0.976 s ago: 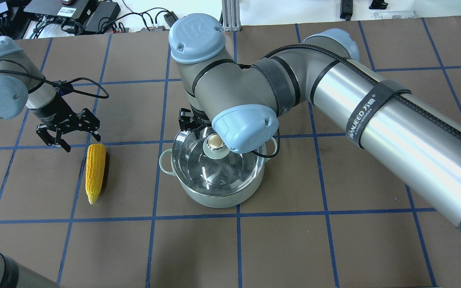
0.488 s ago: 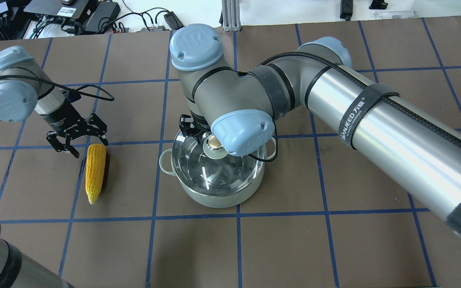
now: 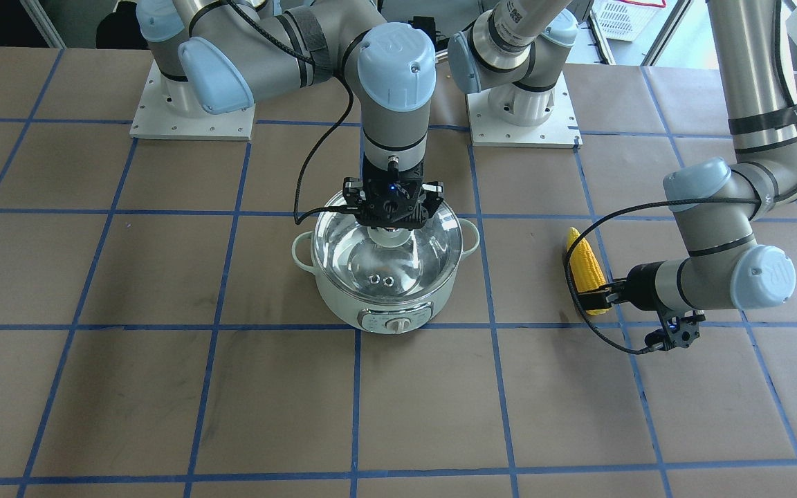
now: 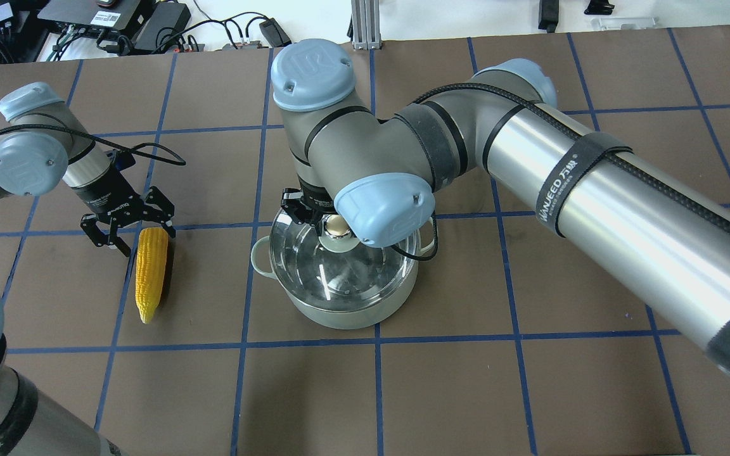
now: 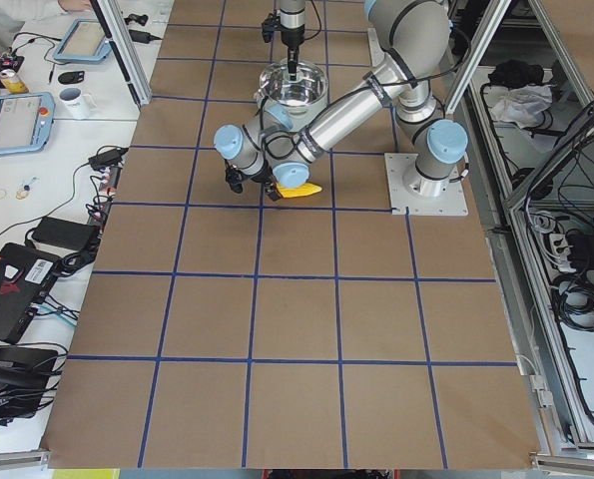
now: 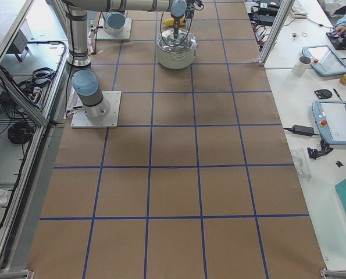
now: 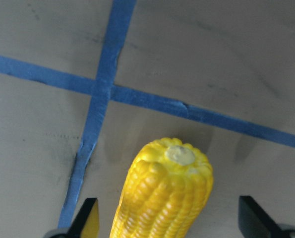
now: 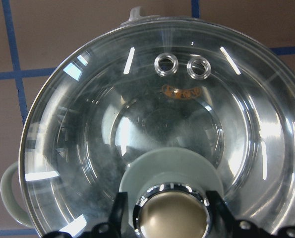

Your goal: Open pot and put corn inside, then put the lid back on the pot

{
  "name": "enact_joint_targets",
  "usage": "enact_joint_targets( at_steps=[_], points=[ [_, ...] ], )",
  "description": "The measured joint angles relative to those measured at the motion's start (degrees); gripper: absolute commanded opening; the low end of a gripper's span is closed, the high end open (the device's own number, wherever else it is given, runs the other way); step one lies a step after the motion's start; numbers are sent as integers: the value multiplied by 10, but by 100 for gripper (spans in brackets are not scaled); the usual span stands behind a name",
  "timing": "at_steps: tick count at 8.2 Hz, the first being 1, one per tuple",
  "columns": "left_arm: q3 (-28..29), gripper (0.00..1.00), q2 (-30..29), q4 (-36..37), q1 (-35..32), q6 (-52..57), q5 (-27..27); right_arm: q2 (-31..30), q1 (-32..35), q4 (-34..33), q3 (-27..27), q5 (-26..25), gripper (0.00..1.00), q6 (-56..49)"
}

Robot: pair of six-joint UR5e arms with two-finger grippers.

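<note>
Pot [image 4: 339, 311] sits mid tabletop [image 4: 498, 392], lid [image 4: 339, 275] seated on it. Right end effector [image 3: 393, 223] is narrow, its fingers flanking the knob [image 8: 172, 218]; grip can't be told. Corn [image 4: 149, 272] lies flat, well left of the pot. Left end effector [image 4: 137, 235] is spread wide, straddling the corn's blunt end.

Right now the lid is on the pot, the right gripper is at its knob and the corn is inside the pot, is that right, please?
No: the corn lies on the table beside the pot, by the left gripper, as the overhead view shows. The lid is on, with the right gripper at its knob.
</note>
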Motion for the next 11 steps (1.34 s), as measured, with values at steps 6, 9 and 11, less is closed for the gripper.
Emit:
enact_joint_targets(
  at_steps=[6, 9, 11],
  points=[
    [2, 0, 3, -5, -1, -25, 2, -11, -20, 47, -48, 16, 0, -49],
    [7, 0, 51, -52, -6, -45, 4, -55, -130, 144, -91, 17, 0, -192],
    [19, 0, 105, -82, -33, -57, -2, -91, -228, 201, -92, 3, 0, -327]
  ],
)
